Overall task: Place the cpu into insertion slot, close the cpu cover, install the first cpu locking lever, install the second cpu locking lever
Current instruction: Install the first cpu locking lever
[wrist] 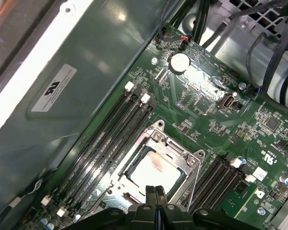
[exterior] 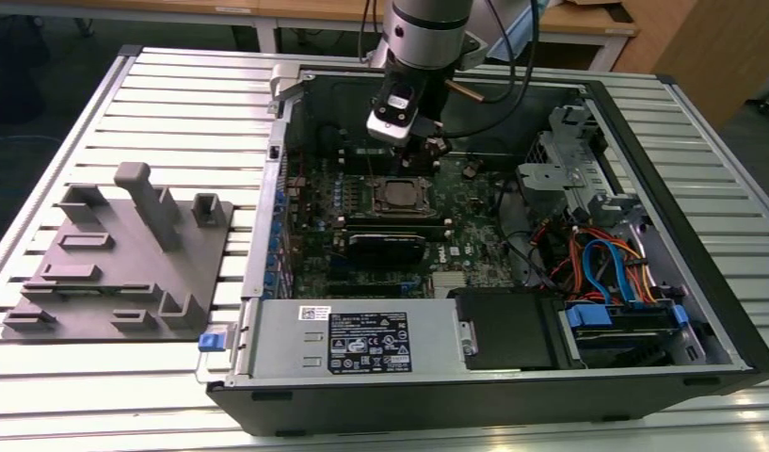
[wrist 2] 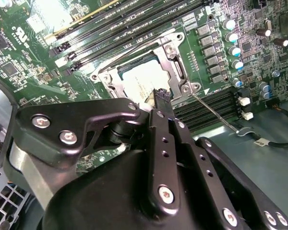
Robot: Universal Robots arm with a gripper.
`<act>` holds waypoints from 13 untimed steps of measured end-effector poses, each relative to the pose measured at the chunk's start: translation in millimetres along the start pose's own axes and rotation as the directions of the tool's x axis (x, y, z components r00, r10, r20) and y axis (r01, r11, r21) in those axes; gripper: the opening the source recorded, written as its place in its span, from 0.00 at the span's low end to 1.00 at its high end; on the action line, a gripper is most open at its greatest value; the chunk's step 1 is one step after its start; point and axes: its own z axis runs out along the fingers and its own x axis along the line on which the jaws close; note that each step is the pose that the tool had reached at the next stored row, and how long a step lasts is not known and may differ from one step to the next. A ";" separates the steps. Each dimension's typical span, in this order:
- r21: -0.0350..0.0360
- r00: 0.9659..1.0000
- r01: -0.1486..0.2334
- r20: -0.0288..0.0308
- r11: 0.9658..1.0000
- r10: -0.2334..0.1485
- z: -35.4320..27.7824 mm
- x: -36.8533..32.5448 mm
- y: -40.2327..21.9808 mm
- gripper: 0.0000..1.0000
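Pincer (exterior: 422,149) first, from the exterior view: hangs low inside the open computer case (exterior: 685,235), just above the green motherboard (exterior: 472,254). Dark tips lost against dark parts there, so hard to tell apart. Hangs near-vertical from a silver arm (exterior: 428,33) that is cut off by the picture's upper edge. Just below the tips, the insertion slot (exterior: 379,196), with the cpu (exterior: 401,196) as a small dull square inside it. Too small to make out the levers. On the exterior view's left, well apart from the case, a grey fixture plate (exterior: 120,254) on the slatted table (exterior: 170,85).

Second wrist view: much hidden behind the black pincer body. Fingertips pressed together at the near edge of the socket, closed on nothing. Pale silver-grey cpu top mostly in view, only its near edge covered by them. Around it the cpu cover (wrist 2: 175,67), lying flat, a silvery frame with a square window. From its corner a thin metal lever (wrist 2: 216,112) slants out across the memory slots (wrist 2: 216,103).

First wrist view: same closed tips rising from the picture's bottom edge, over the cover's near side. Dull cpu face seated in the window, glare on its middle. Cannot tell whether either lever is hooked.
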 end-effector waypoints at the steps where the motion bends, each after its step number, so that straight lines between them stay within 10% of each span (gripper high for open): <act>1: 0.000 1.000 0.003 0.000 1.000 -0.003 0.0 0.0 0.0 0.10; 13: 0.001 0.996 0.084 0.001 0.996 -0.084 0.0 0.0 0.0 0.10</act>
